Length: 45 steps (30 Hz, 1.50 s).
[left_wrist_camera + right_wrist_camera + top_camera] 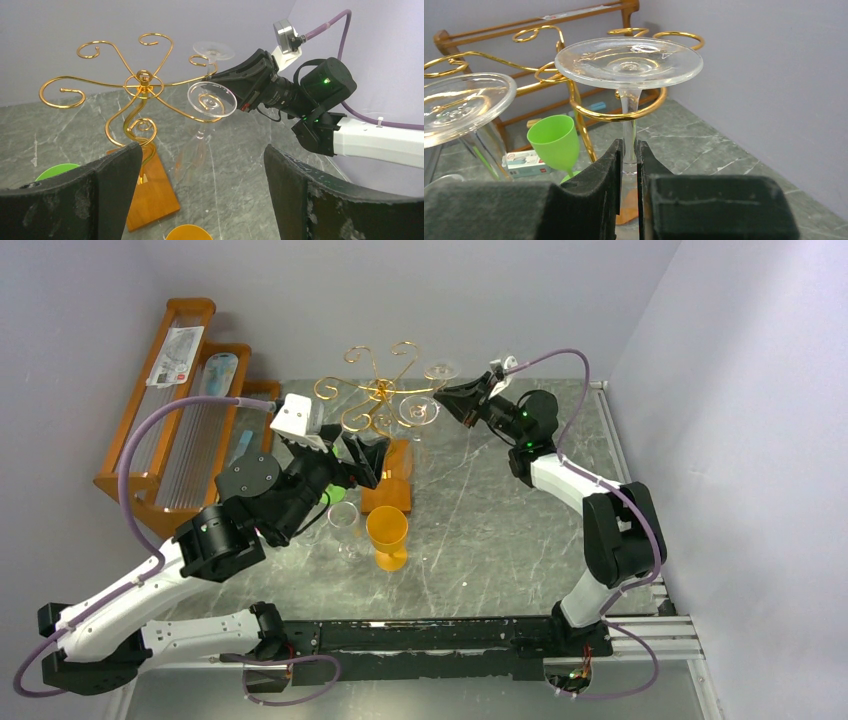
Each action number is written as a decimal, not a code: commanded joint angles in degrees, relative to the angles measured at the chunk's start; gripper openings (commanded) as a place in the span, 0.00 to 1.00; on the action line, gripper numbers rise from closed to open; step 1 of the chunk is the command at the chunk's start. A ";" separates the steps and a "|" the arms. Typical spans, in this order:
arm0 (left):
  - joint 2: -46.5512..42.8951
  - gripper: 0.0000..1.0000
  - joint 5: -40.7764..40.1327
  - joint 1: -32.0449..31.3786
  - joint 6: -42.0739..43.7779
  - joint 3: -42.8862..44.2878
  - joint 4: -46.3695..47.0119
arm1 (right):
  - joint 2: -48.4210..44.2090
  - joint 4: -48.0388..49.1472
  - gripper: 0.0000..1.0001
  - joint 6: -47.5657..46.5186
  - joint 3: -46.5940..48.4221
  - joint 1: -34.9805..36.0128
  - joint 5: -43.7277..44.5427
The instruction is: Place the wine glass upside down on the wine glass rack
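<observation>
An upside-down clear wine glass (629, 60) has its stem clamped between my right gripper's (628, 155) jaws. Its stem stands inside a curled gold arm (619, 118) of the wine glass rack (380, 390), with the round foot a little above that curl. From the top view, the right gripper (462, 400) reaches in at the rack's right side. A second clear glass (211, 99) hangs upside down on a neighbouring arm. My left gripper (202, 170) is open and holds nothing, well above the level of the rack's orange-brown base (150, 195).
On the table in front of the rack stand an orange goblet (387, 532), a clear glass (343, 520) and a green cup (555, 142). A small box (524, 162) lies behind the cup. The stepped wooden shelf (185, 410) fills the back left; walls close the back and right.
</observation>
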 commanded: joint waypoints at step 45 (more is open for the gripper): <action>-3.12 0.85 6.39 -0.10 -11.55 1.22 -27.74 | -33.88 -40.12 0.56 6.70 -16.31 -0.50 31.98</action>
